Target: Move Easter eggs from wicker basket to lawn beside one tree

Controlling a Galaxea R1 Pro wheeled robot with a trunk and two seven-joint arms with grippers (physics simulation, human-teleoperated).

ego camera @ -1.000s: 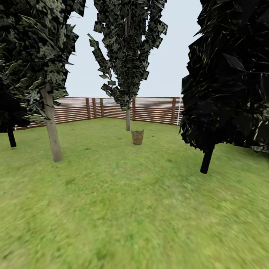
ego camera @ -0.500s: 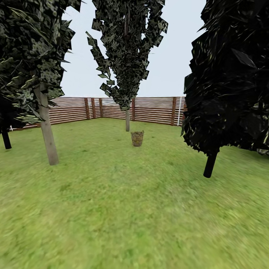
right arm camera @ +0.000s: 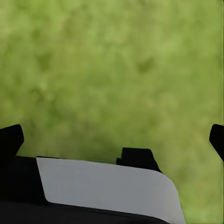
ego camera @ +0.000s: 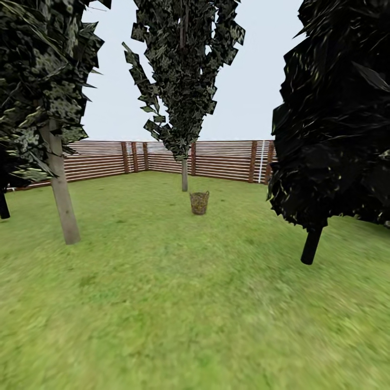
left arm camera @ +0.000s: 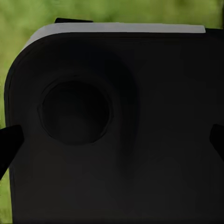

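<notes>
The wicker basket (ego camera: 199, 202) stands far off on the lawn (ego camera: 179, 303), near the middle of the head view. The Easter eggs are hidden at this distance. Just behind the basket rises a tree (ego camera: 184, 174) with a slim pale trunk. A second pale-trunked tree (ego camera: 60, 196) stands nearer, at the left. In the left wrist view my left gripper (left arm camera: 112, 142) is open, its dark fingertips (left arm camera: 9, 142) wide apart over a black part of my body. My right gripper (right arm camera: 114, 137) is open too, with only grass between its fingertips (right arm camera: 11, 139).
A black conifer (ego camera: 312, 245) stands close at the right, its dark foliage hanging low. Another dark trunk (ego camera: 3, 206) shows at the far left edge. A brown slat fence (ego camera: 222, 160) rings the garden behind the basket. Open grass stretches between me and the basket.
The camera has moved forward: the left tree and the right conifer have slid outward and grown larger. The basket keeps its place in the picture.
</notes>
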